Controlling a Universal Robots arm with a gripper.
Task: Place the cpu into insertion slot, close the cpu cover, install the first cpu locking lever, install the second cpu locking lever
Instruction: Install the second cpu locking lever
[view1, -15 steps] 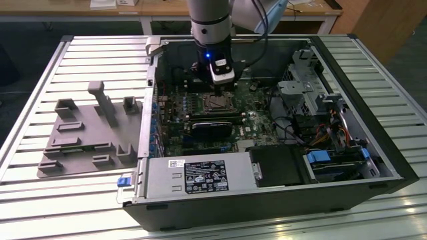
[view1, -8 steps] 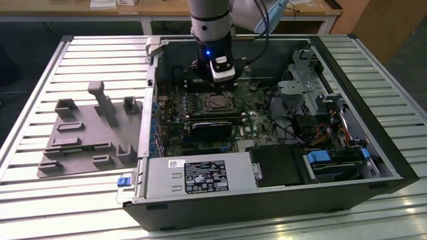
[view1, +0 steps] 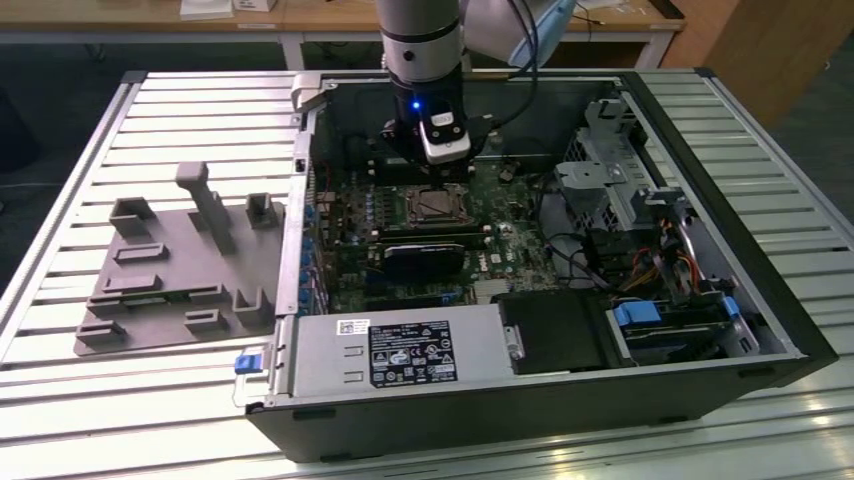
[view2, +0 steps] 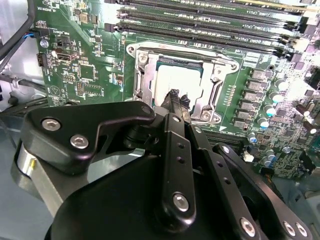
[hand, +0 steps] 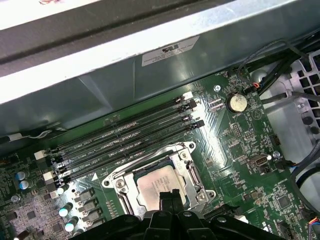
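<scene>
The cpu (view2: 176, 76) (hand: 156, 185), a silvery square chip, lies flat in the insertion slot (view1: 434, 207) on the green motherboard. The cpu cover (view2: 141, 75) (hand: 125, 186), a thin metal frame, lies down around the chip. My gripper (view2: 178, 98) (hand: 169, 195) hangs just over the chip's near edge, its black fingertips pressed together with nothing between them. In the exterior view the gripper (view1: 429, 178) reaches down into the open computer case, right behind the slot. I cannot make out how the locking levers stand.
Long memory slots (hand: 125, 137) (view2: 210, 25) run beside the socket. A coin battery (hand: 237, 103) sits nearby. The case's metal wall (hand: 150, 65) is close behind. A black block (view1: 427, 260), the power supply (view1: 387, 355) and cables (view1: 667, 260) crowd the case. A grey fixture plate (view1: 180, 270) lies outside.
</scene>
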